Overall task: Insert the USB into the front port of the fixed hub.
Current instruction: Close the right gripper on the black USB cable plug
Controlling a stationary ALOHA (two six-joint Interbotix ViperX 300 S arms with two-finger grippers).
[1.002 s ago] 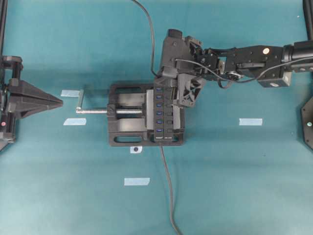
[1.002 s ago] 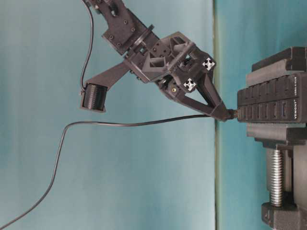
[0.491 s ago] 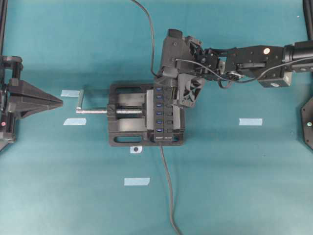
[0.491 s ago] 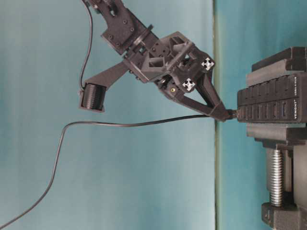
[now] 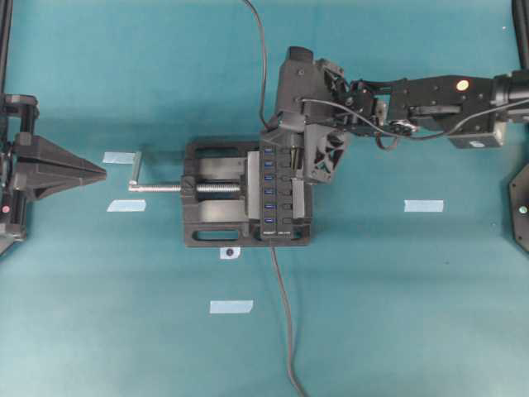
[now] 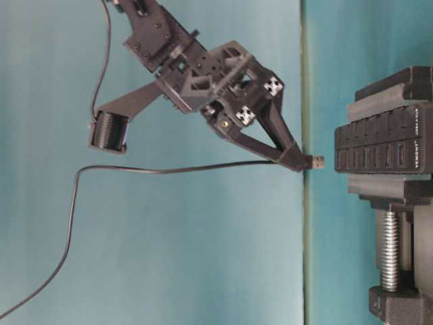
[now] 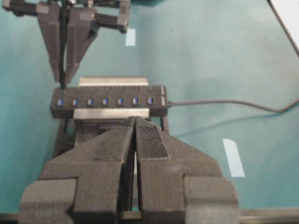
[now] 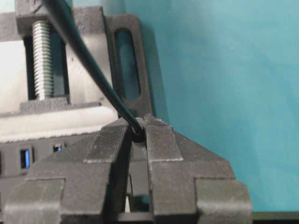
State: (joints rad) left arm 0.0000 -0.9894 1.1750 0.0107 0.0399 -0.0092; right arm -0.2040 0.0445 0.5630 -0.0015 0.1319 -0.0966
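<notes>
Table-level exterior view: right gripper (image 6: 298, 162) clenched on the small black USB plug (image 6: 316, 162), which hangs just short of the end port of the long black vise-held hub bar (image 6: 379, 150); insertion step, next needs alignment, then straight push.

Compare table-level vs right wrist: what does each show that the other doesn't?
Table-level only: the USB's metal tip is out in the open, a clear gap short of the fixed hub, with white lettering on the hub's end and the cable trailing off behind.

Right wrist only: the right gripper's pads pinching the cable's end up close, and blue ports on the hub face.

Both: the right gripper shut on the USB, the hub, the vise's silver screw.
</notes>
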